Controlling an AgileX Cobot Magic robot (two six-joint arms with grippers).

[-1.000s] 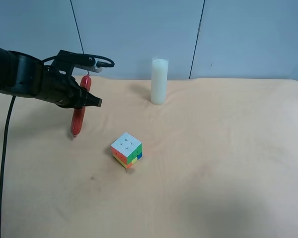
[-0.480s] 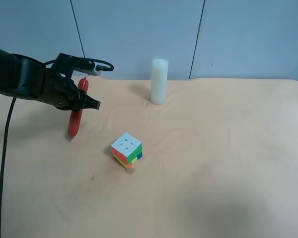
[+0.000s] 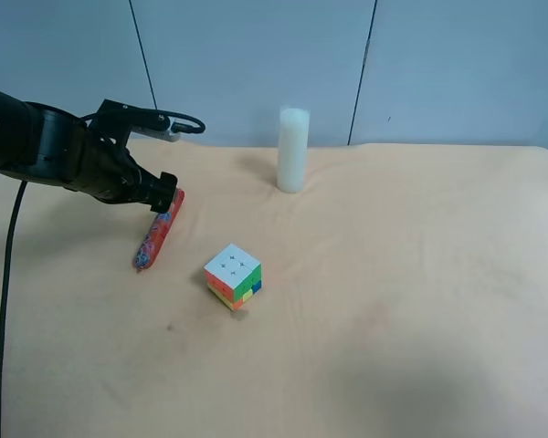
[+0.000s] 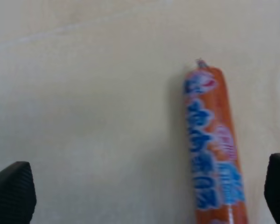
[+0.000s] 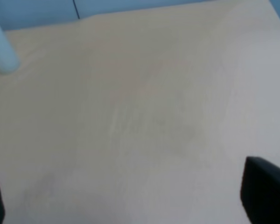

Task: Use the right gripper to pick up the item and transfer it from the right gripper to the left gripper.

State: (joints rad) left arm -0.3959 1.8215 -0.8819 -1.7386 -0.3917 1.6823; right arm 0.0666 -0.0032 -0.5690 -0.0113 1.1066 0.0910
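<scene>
— Where was the item (image 3: 158, 232)?

— Lay slantwise on the tabletop (image 3: 393, 274), upper end just at the tips of the left gripper (image 3: 167, 193), lower end pointing away from it. Whether still touching a fingertip, could not tell from the high view. In the left wrist view, lay between the two spread fingers (image 4: 11, 196), nearer one side, touching neither visibly.

— And the left gripper's state?

— Jaws stood wide apart, holding nothing.

— The right gripper (image 5: 126, 198)?

— Seen only in its own wrist view: two dark finger corners at opposite edges, spread wide, nothing between them but bare tabletop. Well away from the item.

— Shapes and surfaces?

— Item (image 4: 213, 149): slim sausage-shaped tube, glossy red-orange wrapper, blue and white print, crimped at the tip. Tabletop: matte, pale beige, smooth. Near the item stood a multicoloured puzzle cube (image 3: 233, 276), white top face, hard glossy tiles. Farther back, upright, a plain white cylinder (image 3: 293, 150). Left arm all black, with a thin black cable (image 3: 7, 301) trailing down.
</scene>
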